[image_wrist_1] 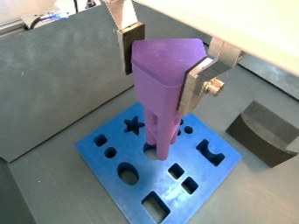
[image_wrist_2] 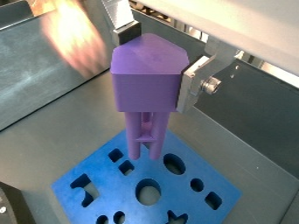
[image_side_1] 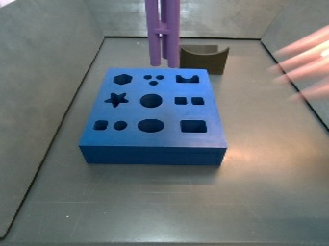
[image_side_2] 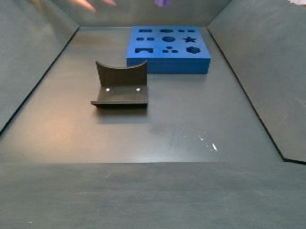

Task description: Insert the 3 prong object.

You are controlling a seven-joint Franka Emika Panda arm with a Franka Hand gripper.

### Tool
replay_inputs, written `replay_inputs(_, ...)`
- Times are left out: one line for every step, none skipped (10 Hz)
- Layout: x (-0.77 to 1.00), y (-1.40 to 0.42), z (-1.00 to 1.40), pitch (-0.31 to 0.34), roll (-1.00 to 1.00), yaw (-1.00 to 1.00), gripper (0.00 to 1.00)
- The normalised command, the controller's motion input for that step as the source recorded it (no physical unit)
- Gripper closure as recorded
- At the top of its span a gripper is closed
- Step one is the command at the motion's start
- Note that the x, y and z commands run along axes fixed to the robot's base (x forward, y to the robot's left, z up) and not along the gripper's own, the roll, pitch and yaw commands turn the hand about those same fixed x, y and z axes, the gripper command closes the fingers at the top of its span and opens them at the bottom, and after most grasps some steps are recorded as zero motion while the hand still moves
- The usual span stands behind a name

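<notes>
The 3 prong object [image_wrist_1: 160, 83] is a tall purple piece with a wide head and thin parallel rods pointing down; it also shows in the other wrist view [image_wrist_2: 145, 80]. My gripper [image_wrist_1: 163, 66] is shut on its head, one silver finger on each side, as also seen here [image_wrist_2: 162, 59]. The rods hang over the blue block [image_wrist_1: 187, 179], which has several shaped holes [image_wrist_2: 193, 171]. In a side view the rods [image_side_1: 161, 29] come down from above and end just over the block's far part [image_side_1: 152, 120], near three small round holes [image_side_1: 154, 77]. The gripper itself is out of both side views.
A dark brown curved block [image_side_1: 203, 58] stands on the floor beyond the blue block, also seen in other views [image_side_2: 120, 87] [image_wrist_1: 267, 131]. Grey metal walls [image_wrist_1: 59, 79] enclose the floor. The blue block sits at the far end in a side view [image_side_2: 167, 49].
</notes>
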Motion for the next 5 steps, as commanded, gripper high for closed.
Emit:
replay_inputs(-0.11, 0.0, -0.05, 0.0, 0.0, -0.14, 1.0)
replay_inputs(0.0, 0.0, -0.13, -0.017, 0.0, -1.0, 1.0)
replay_inputs(0.0, 0.0, -0.14, -0.02, 0.0, -1.0, 1.0)
replay_inputs(0.0, 0.0, -0.19, 0.0, 0.0, -1.0, 1.0)
replay_inputs(0.0, 0.0, -0.2, 0.0, 0.0, -1.0, 1.0)
